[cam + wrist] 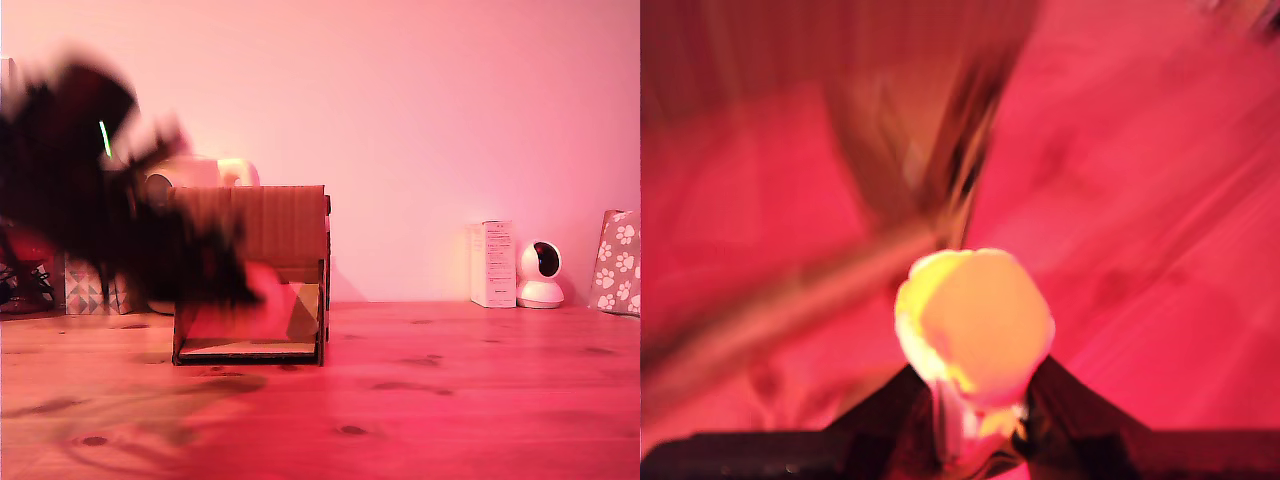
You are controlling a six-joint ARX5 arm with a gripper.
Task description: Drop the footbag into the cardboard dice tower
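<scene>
Though blurred, the footbag between the tool's jaws.

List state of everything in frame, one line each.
footbag: held between the jaws, off the table
gripper: shut on the footbag; arm motion-blurred in the exterior view
cardboard dice tower: upright on the table, front opening facing the camera, partly hidden by the arm
white camera: upright by the wall
white box: standing upright
table: bare wood in front
</scene>
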